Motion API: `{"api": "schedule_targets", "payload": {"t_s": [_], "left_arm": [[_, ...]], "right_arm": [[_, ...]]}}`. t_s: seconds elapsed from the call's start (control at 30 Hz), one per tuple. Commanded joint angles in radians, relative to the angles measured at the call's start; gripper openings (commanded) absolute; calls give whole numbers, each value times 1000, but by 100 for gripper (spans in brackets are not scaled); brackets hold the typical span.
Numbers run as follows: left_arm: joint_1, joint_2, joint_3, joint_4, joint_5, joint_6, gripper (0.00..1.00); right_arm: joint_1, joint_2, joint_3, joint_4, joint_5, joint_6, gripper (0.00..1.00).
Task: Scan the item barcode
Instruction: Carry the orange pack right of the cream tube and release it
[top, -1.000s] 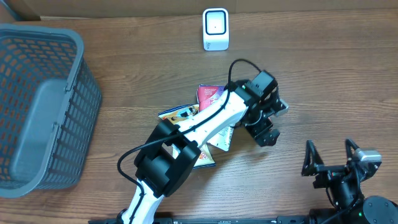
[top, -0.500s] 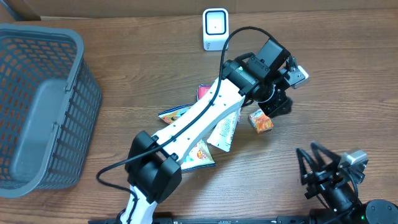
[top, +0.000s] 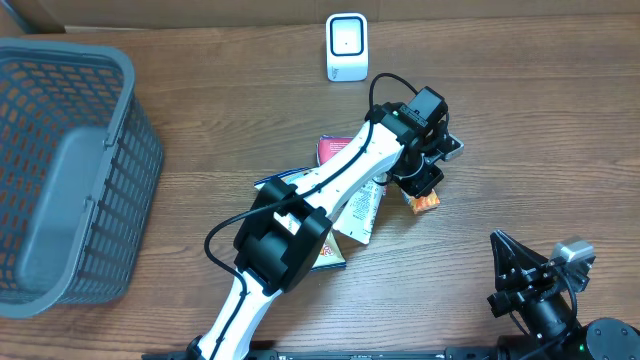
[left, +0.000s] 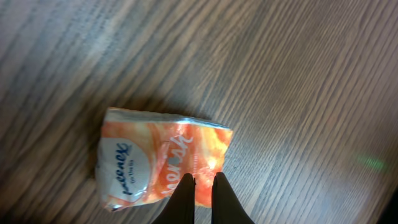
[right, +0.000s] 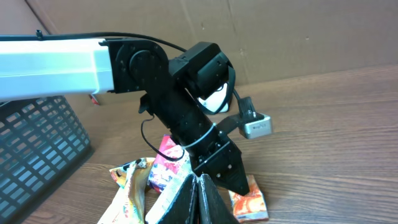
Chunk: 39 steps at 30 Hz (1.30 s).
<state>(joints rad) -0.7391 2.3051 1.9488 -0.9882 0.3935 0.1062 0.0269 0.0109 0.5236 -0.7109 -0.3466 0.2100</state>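
Note:
A small orange tissue packet (top: 428, 201) lies flat on the wooden table, right of a pile of other packets. In the left wrist view the orange packet (left: 155, 158) fills the lower left. My left gripper (left: 204, 180) is shut, its tips hanging over the packet's near edge with only a sliver between them. I see nothing pinched. From the right wrist view the left gripper (right: 239, 183) points down just over the packet (right: 252, 204). The white scanner (top: 347, 47) stands at the back edge. My right gripper (right: 198, 180) is shut and empty, raised at the front right (top: 527, 278).
A grey mesh basket (top: 70, 170) fills the left side of the table. Several flat snack packets (top: 345, 215) lie heaped under the left arm, a red one (top: 335, 150) at the back of the heap. A cardboard wall (right: 298, 31) backs the table.
Both grippers have closed from wide open. The left arm swung up toward the scanner, uncovering the orange packet, then came back down over it.

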Motion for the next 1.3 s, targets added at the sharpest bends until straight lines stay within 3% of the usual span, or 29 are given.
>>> {"api": "schedule_targets", "payload": {"t_s": [0.0,0.57,1.27], "left_arm": [[13,-3,3,2,24,-39,4],[40,44,2,7,166,-83,4],[45,110,2,-24,69,-122,4]], "right_arm": [[-3,-7,21,-1,17,8,4],[-3,-7,21,-2,17,7,4],[-3,-7,21,-2,17,7,4]]}}
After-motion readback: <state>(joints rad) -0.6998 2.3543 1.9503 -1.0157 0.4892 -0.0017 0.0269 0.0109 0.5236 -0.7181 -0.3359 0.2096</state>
